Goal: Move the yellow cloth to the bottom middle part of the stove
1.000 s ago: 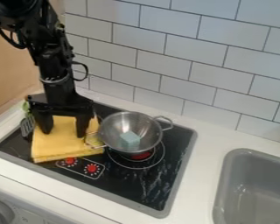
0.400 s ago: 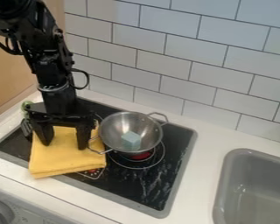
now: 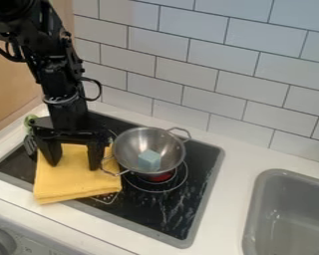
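The yellow cloth lay folded in a thick, flat pad on the front left part of the stove, as the camera saw it, its front left corner reaching over the stove's grey rim onto the white counter. The gripper stood over the cloth's back part, its two fingers wide apart and pointing down, one near the left edge and one near the right, with yellow fabric showing between them. The tips appeared to rest on the fabric, though the slanted view made contact hard to confirm. Above them the wide black claw body ran crosswise, and the wrist rose almost upright from it. Higher up, the arm leaned back toward the upper left corner, a cable looping out on its right side.

Just right of the cloth sat a metal pot with a pale blue block inside, its near handle beside the cloth's right edge. A green-handled utensil lay behind and left of the claw. Well to the right was the grey sink.
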Action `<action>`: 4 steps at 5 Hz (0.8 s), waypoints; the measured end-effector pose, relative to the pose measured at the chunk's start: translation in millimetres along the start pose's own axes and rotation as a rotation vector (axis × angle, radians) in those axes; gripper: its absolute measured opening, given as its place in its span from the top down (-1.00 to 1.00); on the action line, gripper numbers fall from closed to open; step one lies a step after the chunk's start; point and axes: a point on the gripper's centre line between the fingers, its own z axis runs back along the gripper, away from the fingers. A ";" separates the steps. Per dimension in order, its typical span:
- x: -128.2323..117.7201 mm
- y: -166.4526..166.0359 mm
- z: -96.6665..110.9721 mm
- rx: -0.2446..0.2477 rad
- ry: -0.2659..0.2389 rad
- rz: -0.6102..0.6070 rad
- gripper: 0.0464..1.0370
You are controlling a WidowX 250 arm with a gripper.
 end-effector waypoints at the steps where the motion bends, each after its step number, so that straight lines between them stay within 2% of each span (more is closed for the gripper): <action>1: 3.6 1.2 3.1 -0.010 -0.005 0.010 -0.92; 2: 15.4 -1.1 20.8 -0.025 -0.063 0.011 -0.92; 4: 17.2 -4.2 52.3 -0.048 -0.133 0.017 -0.92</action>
